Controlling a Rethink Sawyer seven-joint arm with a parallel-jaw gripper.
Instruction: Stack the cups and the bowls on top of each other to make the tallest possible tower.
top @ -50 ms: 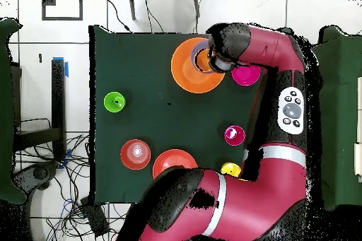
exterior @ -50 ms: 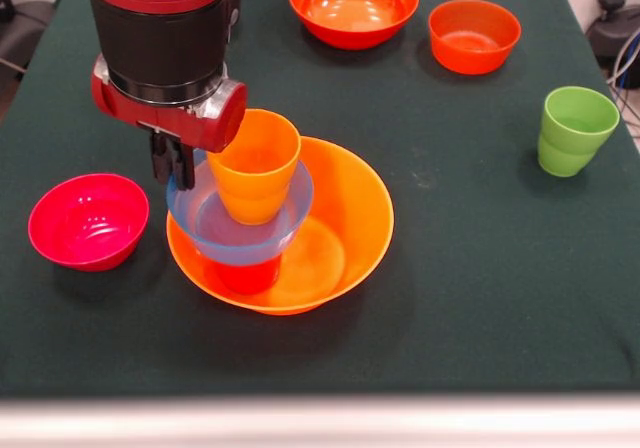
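Front view: standing near the table's (exterior @ -50 ms: 480,298) middle, tower (exterior @ -50 ms: 262,218) of large orange bowl (exterior @ -50 ms: 345,218), red cup (exterior @ -50 ms: 245,273), light blue bowl (exterior @ -50 ms: 205,223), orange cup (exterior @ -50 ms: 255,163). Closed on the blue bowl's rim, hand (exterior @ -50 ms: 172,168). Overhead view: sitting apart toward other edges, green cup (top @ -50 ms: 114,101), magenta bowl (top @ -50 ms: 245,75), red-orange bowls (top @ -50 ms: 135,153).

cup (exterior @ -50 ms: 254,165) in bowl (exterior @ -50 ms: 240,218) on cup (inverted) (exterior @ -50 ms: 245,273), inside widest bowl (exterior @ -50 ms: 345,218)
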